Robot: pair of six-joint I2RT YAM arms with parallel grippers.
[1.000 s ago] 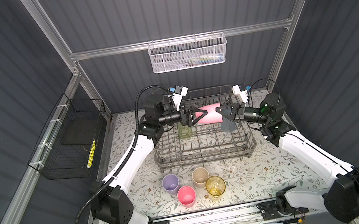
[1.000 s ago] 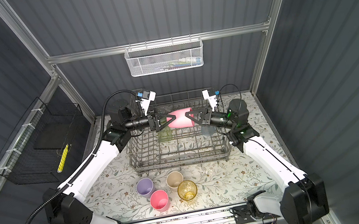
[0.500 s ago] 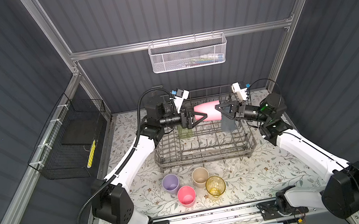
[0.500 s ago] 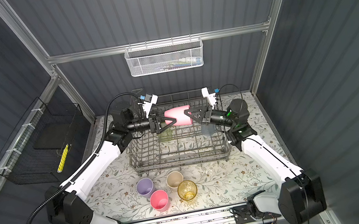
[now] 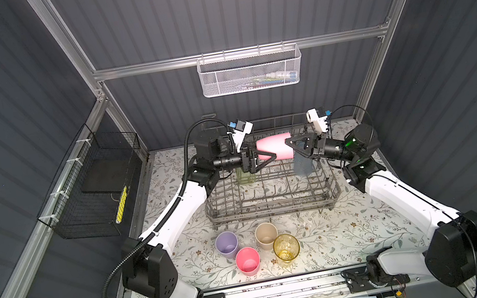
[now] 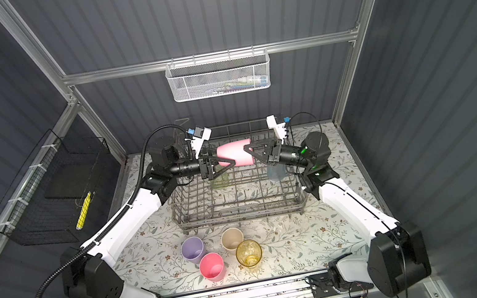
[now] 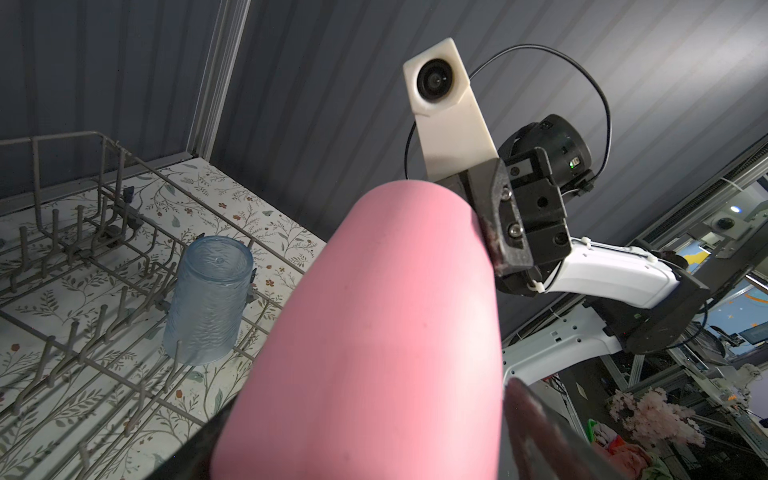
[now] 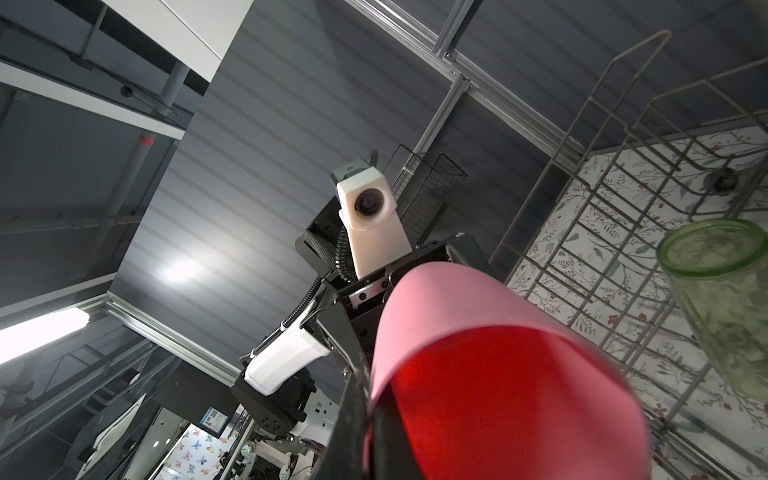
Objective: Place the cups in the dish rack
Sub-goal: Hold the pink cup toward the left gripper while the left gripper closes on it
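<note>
A pink cup [image 5: 274, 147] [image 6: 236, 153] hangs on its side above the dish rack [image 5: 272, 206] [image 6: 241, 214], held from both ends. My right gripper [image 5: 288, 143] [image 8: 370, 424] is shut on its rim, one finger inside the mouth. My left gripper [image 5: 267, 153] [image 7: 365, 436] straddles the closed end, its fingers lying against both sides of the cup [image 7: 374, 332]. In the rack stand a green cup [image 5: 244, 176] [image 8: 723, 307] and a grey-blue cup [image 5: 301, 165] [image 7: 210, 299]. In front of the rack stand a lilac cup [image 5: 227, 244], a second pink cup [image 5: 248, 261], a beige cup [image 5: 266, 235] and an amber cup [image 5: 285, 246].
A white mesh basket [image 5: 251, 71] hangs on the back wall. A black wire basket [image 5: 91, 192] hangs on the left wall. The rack's tall wire sides and upright tines lie just below both grippers.
My left gripper has slid further over the cup's closed end and its jaws have narrowed onto it. The cup has risen slightly. The right gripper keeps its hold on the rim.
</note>
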